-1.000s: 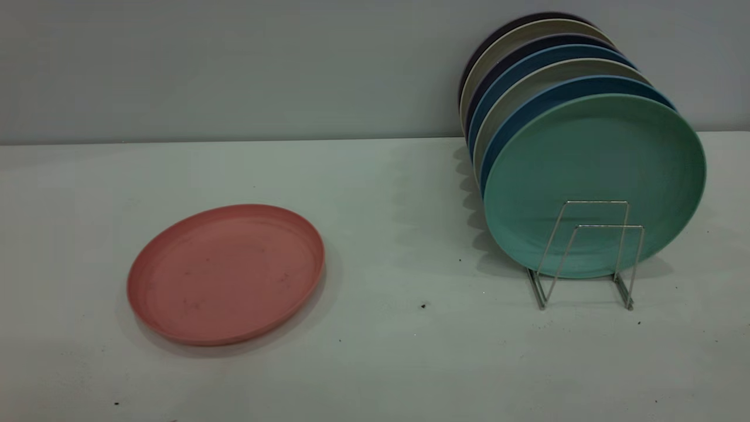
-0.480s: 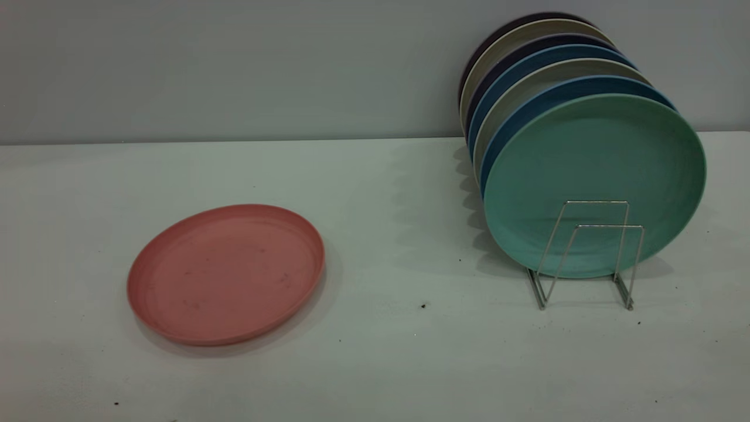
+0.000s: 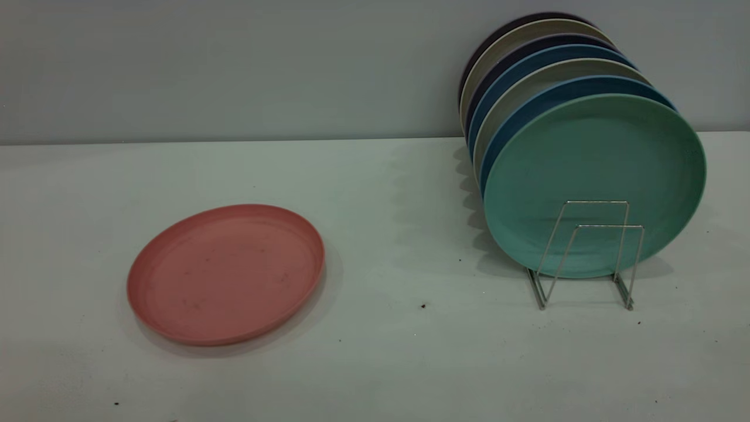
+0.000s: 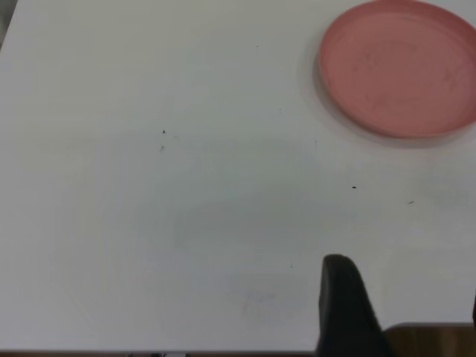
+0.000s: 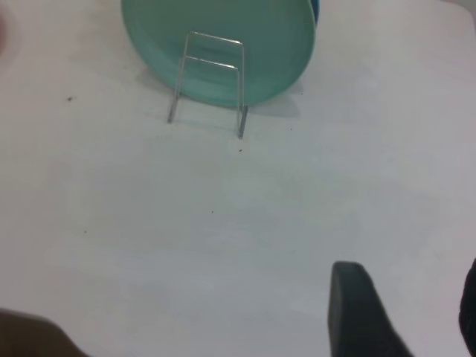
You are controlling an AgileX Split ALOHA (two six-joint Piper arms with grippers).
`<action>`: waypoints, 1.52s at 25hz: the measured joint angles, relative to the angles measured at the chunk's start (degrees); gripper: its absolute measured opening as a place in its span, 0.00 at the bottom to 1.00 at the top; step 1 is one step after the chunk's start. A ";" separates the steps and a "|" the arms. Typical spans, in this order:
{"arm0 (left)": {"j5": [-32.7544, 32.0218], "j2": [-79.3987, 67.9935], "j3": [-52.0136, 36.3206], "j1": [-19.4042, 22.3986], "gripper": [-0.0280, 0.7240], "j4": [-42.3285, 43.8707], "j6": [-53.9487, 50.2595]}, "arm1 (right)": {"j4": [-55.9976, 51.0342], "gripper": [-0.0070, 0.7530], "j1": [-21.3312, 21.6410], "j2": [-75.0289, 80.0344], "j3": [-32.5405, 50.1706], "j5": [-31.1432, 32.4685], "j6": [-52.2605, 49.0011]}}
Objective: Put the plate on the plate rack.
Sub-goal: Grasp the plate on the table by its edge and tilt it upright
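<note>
Left gripper (image 4: 405,312) and right gripper (image 5: 405,312), each seen only in its own wrist view — both spread open, holding nothing, above the white table (image 3: 387,363). Teal-green plate (image 3: 595,184) fronts a row of upright plates in the plate rack (image 3: 586,252), two front loops free. Salmon-pink plate (image 3: 225,272), faintly smudged, lies flat, well apart.

From my right wrist camera I see the teal-green plate (image 5: 223,41) standing in the plate rack (image 5: 209,82), two bare wire loops in front of it, pale counter (image 5: 223,223) around, dark finger (image 5: 361,312) of my right hand at the edge.
</note>
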State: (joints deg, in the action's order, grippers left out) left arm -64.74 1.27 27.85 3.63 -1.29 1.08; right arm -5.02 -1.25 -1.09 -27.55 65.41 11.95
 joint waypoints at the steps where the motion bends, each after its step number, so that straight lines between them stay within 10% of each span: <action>1: 0.00 0.00 0.00 0.00 0.63 0.00 0.00 | 0.00 0.47 0.00 0.00 0.00 0.00 0.00; 38: 3.24 -0.08 1.02 0.00 0.63 0.00 -0.10 | -0.16 0.47 0.00 0.47 -0.39 -1.87 0.25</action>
State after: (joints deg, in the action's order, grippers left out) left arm -61.51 1.19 28.87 3.63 -1.29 0.98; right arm -5.18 -1.25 -0.62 -27.94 63.54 12.20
